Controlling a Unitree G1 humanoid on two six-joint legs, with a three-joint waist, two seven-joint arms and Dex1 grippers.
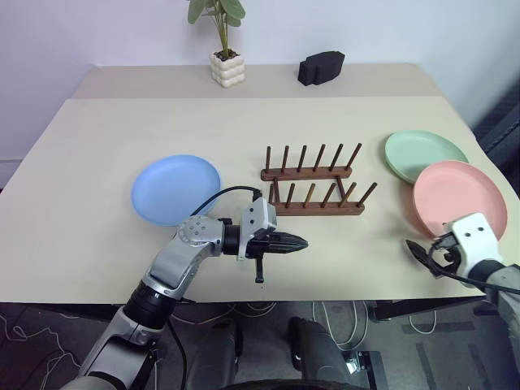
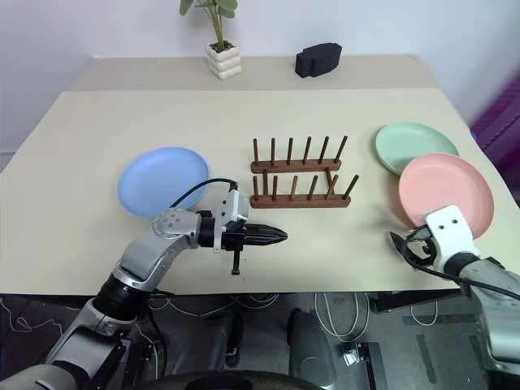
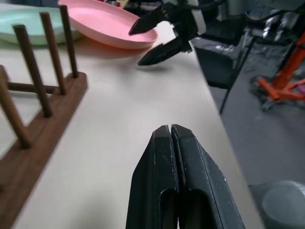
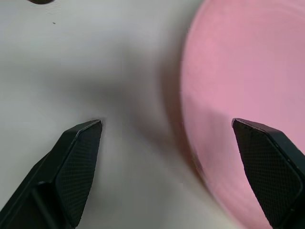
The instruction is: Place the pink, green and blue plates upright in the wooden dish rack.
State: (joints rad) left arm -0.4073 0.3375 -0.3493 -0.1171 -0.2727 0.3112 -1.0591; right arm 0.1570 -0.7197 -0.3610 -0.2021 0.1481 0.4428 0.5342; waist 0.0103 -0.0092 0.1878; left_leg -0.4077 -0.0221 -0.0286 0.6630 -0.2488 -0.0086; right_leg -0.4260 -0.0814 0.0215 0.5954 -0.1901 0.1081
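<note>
The wooden dish rack (image 1: pixel 313 185) stands mid-table with nothing between its pegs. Left of it the blue plate (image 1: pixel 175 188) lies flat. The green plate (image 1: pixel 424 154) and the pink plate (image 1: pixel 459 195) lie to the rack's right, the pink one nearer and tilted, propped on the green one's edge. My left gripper (image 1: pixel 302 243) is shut and empty, pointing sideways toward the right, just in front of the rack. My right gripper (image 1: pixel 424 258) is open and empty at the table's front right edge; in the right wrist view the pink plate's near rim (image 4: pixel 238 71) lies between its fingers (image 4: pixel 78 157).
A potted plant (image 1: pixel 223 49) and a black object (image 1: pixel 321 67) sit at the back of the table (image 1: pixel 97 138). Both grippers hover close to the table's front edge. Beyond that edge is floor with cables and an orange stand (image 3: pixel 286 71).
</note>
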